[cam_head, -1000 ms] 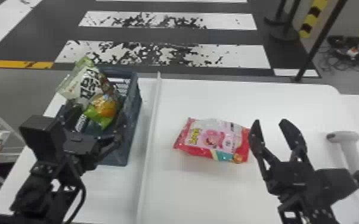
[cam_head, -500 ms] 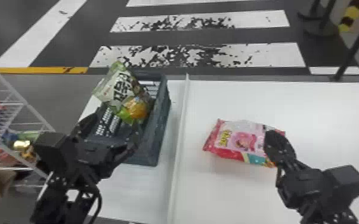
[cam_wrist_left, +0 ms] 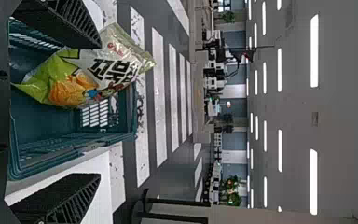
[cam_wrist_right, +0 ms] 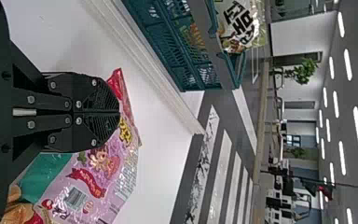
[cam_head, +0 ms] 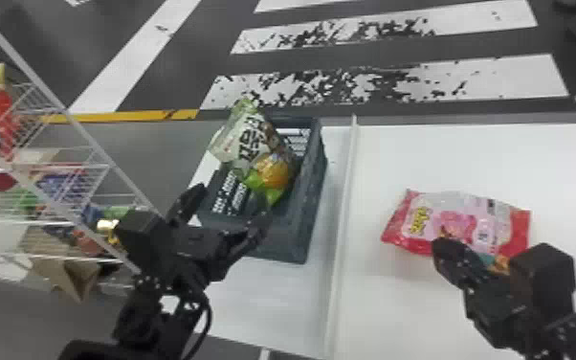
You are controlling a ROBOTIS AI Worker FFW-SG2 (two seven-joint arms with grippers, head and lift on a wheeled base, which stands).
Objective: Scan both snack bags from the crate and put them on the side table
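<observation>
Head view: one crinkled pink-and-red plastic snack bag (cam_head: 459, 218) on the smooth white bench (cam_head: 397, 306), one green-and-white plastic snack bag (cam_head: 253, 139) in a dark blue-green rectangular plastic crate (cam_head: 301, 234).
The black left claw (cam_head: 231, 207) spreads wide near the crate's near end; the black right claw (cam_head: 445, 249) is narrow, fingertips together, by the pink bag's near side. Bench surface stretches between that bag and a long raised white strip (cam_head: 342, 225). Beyond, the crate's single bag tilts, top above the rim.
</observation>
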